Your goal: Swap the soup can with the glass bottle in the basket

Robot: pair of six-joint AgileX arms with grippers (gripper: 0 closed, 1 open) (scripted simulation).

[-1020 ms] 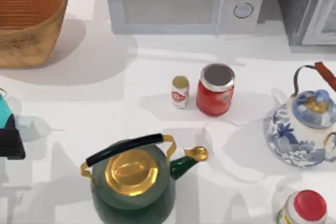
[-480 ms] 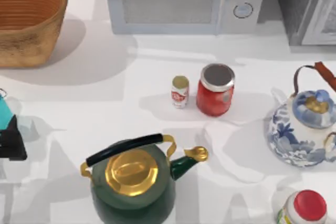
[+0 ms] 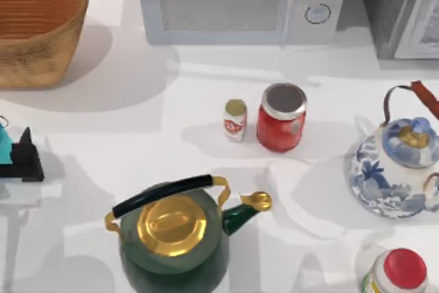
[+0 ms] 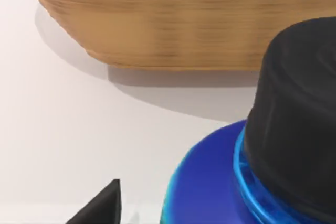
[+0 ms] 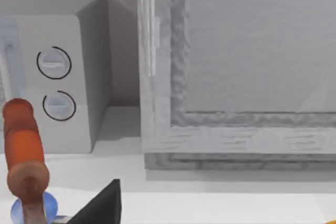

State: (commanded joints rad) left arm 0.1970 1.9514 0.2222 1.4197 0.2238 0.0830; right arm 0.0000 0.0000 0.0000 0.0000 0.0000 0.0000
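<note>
The left hand [image 3: 26,159] stood at the left edge of the worktop [image 3: 137,135], below the basket [image 3: 38,25] and apart from it. In the left wrist view a blue bottle with a black cap [image 4: 262,150] sat right against the camera, so the hand probably gripped it, but I cannot tell this for sure. The basket wall [image 4: 173,19] stood just beyond the bottle, on the worktop. The small soup can [image 3: 235,119] stood near the middle of the worktop, just beside a red jar [image 3: 282,117]. A green and gold kettle [image 3: 175,235] stood in front, and a blue and white kettle [image 3: 396,162] at the right. The right wrist view looked mainly at the grey framed box right of the microwave.
</note>
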